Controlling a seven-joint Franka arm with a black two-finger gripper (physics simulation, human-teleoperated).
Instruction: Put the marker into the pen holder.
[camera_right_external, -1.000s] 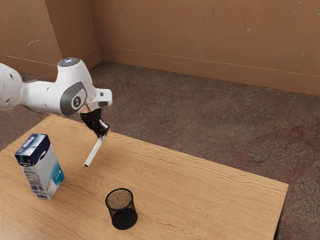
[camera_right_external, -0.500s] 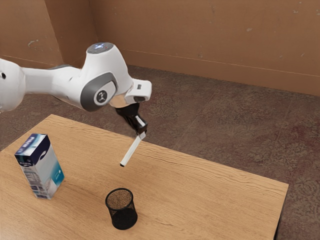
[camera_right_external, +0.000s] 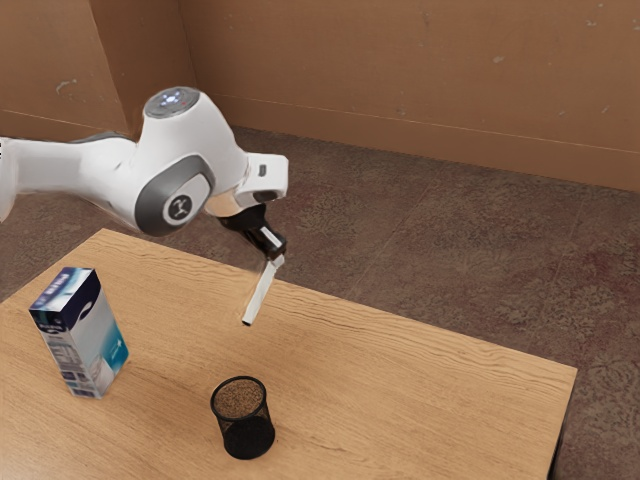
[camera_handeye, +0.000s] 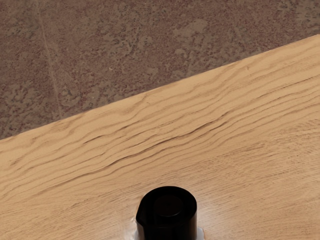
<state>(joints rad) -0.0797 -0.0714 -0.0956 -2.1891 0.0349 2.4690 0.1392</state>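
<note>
In the exterior view my black gripper (camera_right_external: 276, 254) is shut on the upper end of the white marker (camera_right_external: 262, 292), above the table's far part. The marker slants down from it, its dark tip lowest. The marker's black end (camera_handeye: 167, 212) shows large at the lower edge of the wrist view. The black mesh pen holder (camera_right_external: 243, 418) stands upright on the table, nearer the exterior camera than the marker, with a gap between them.
A blue and white carton (camera_right_external: 82, 335) stands on the wooden table (camera_right_external: 400, 390), toward the exterior view's left. The table's far edge runs below my hand, with carpet (camera_handeye: 100, 55) beyond it.
Over the last second my hand has carried the marker toward the exterior view's right, then slightly back left and up in the last half second. The marker now hangs more steeply.
</note>
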